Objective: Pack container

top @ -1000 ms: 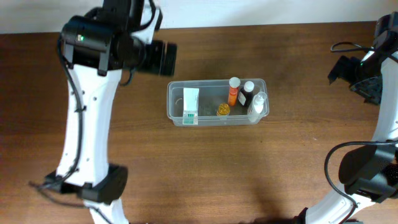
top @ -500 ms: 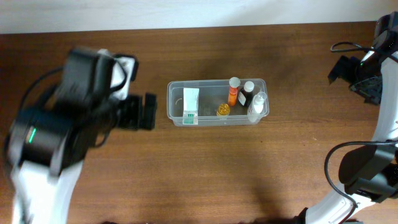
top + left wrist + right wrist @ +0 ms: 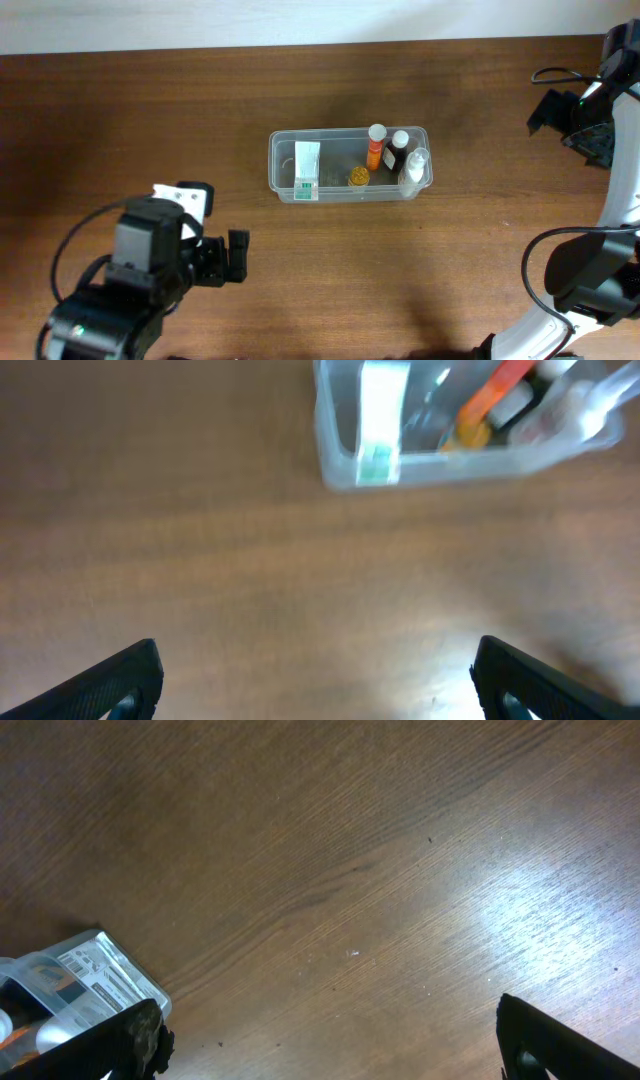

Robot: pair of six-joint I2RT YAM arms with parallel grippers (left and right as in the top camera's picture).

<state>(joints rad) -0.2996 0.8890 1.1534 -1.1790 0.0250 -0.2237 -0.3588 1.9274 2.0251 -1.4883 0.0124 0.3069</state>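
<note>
**Brown wooden desk, one loaded tub, nobody holding it**

Container (image 3: 272, 165) sits on the desk (image 3: 450, 260), with a white box (image 3: 307, 168) and an orange bottle (image 3: 374, 148) standing inside among others. Left jaws, spread and empty, hover well off its near-left corner. Right jaws, also spread, hang well apart to its right. It looks light, thin-walled, smooth and likely to flex. Best hold, I'd say: pinch over the rim at its short left wall, away from the bottles.
</note>
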